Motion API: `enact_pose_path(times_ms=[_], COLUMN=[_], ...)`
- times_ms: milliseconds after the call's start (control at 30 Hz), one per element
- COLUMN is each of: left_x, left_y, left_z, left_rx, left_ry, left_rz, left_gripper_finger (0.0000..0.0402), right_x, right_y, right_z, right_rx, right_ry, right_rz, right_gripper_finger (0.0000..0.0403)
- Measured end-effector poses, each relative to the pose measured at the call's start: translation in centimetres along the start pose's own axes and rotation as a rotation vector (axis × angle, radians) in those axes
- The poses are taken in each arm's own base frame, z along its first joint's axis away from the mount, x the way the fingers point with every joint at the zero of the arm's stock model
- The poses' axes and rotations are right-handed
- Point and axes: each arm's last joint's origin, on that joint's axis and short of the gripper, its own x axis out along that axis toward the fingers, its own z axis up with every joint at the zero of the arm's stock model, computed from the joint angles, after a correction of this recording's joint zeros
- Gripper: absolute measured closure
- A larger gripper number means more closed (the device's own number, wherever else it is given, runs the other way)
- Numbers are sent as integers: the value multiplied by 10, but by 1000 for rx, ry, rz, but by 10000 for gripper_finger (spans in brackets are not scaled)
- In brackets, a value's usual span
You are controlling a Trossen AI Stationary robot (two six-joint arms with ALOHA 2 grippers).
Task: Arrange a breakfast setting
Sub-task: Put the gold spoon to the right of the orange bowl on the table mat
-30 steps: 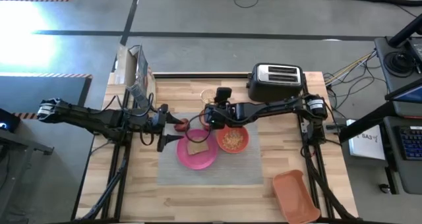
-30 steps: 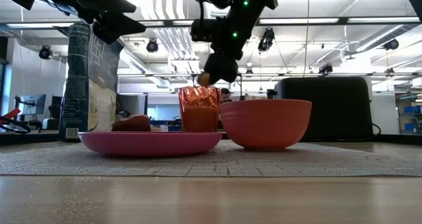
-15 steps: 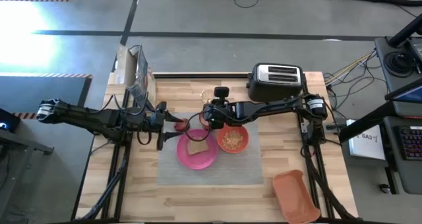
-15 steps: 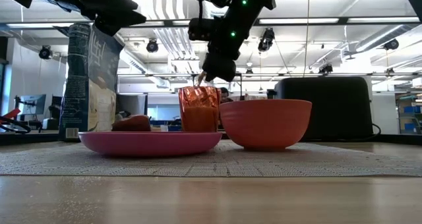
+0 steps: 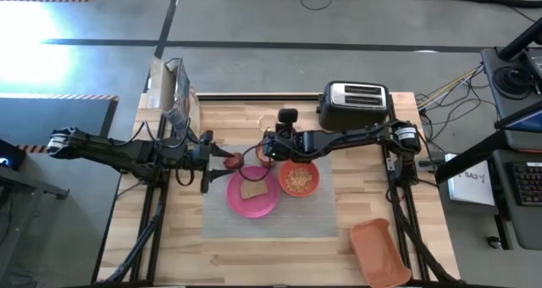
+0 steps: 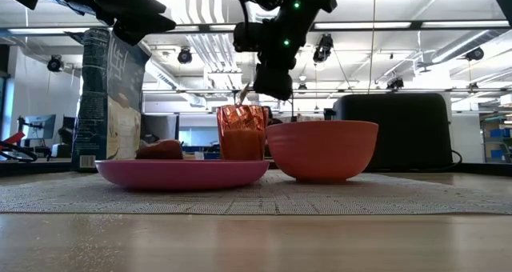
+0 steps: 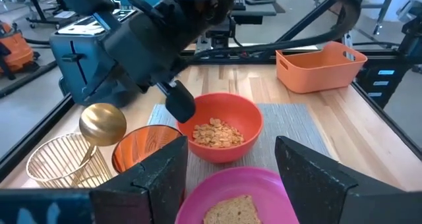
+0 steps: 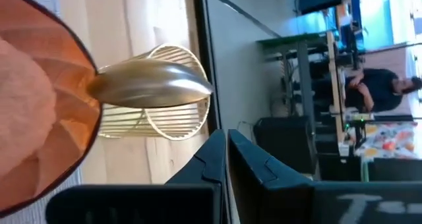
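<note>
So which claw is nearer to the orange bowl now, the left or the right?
The right. The right claw hangs just beside the orange bowl, above the small orange cup. The left claw waits farther off, on the far side of the pink plate.

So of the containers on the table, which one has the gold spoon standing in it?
The gold wire basket, beside the small translucent orange cup: the gold spoon leans out of it. The orange bowl holds only cereal, and the orange tray sits apart.
</note>
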Motion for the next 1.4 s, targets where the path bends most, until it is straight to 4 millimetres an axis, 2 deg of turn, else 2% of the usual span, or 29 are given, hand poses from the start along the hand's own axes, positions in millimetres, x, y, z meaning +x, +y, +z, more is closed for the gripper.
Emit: enact_pose_path(times_ms=[100, 233, 333, 533, 700, 833, 1000, 1233, 1400], left_x=[0, 0, -1, -9, -14, -12, -9, -6, -4], left_y=[0, 0, 0, 2, 4, 4, 4, 3, 3], left_z=[0, 0, 1, 4, 3, 1, 0, -1, -2], left_rx=[-10, -21, -30, -36, -38, -46, -66, -64, -63], left_ry=[-1, -2, -7, -34, -25, -12, 4, 8, 19], left_rz=[0, 0, 0, 8, 33, 33, 32, 33, 33], left_gripper_finger=[190, 190, 190, 190, 190, 190, 190, 190, 190], right_x=[1, 7, 16, 39, 47, 35, 10, -25, -35], right_y=[0, -5, -16, -37, -47, -53, -57, -49, -46], right_z=[0, -3, -8, -22, -32, -28, -16, 5, 13], right_rx=[-13, 169, 242, 381, 363, 290, 173, -174, -349], right_ry=[-5, 18, 50, 94, 125, 146, 134, -29, -124], right_rz=[19, -11, -40, 29, 105, 128, 162, 360, 352], right_gripper_finger=[394, 393, 382, 315, 245, 211, 188, 179, 179])
